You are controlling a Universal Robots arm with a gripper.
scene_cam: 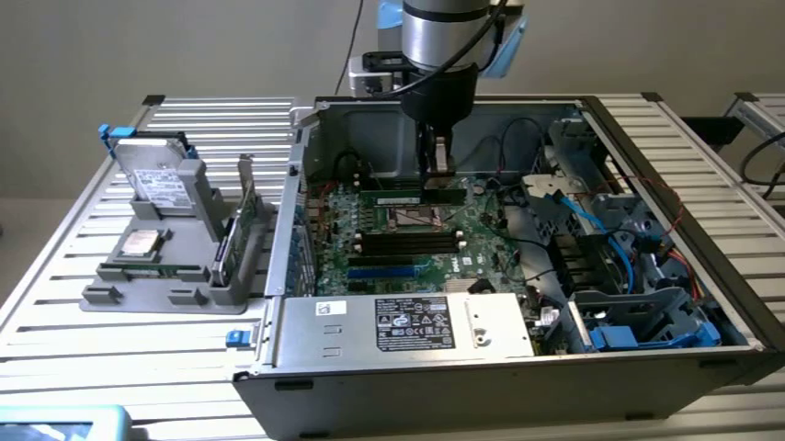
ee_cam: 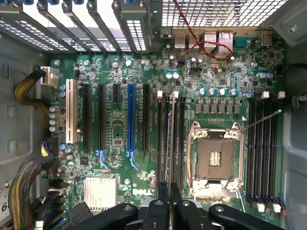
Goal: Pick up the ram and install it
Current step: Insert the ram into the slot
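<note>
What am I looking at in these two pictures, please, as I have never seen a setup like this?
This is a robot arm reaching down into an open desktop computer case, which lies on a slatted metal table. The exterior view comes from a camera standing off the arm. The wrist view comes from a camera on the arm itself, looking down at the motherboard.

At the arm's end is a gripper, closed on the ram, a thin green memory stick. In the wrist view the stick is seen edge-on over the long memory slots beside the CPU socket. It is not seated.

At the exterior view's left, a grey parts holder carries a hard drive and an upright green expansion card.
</note>
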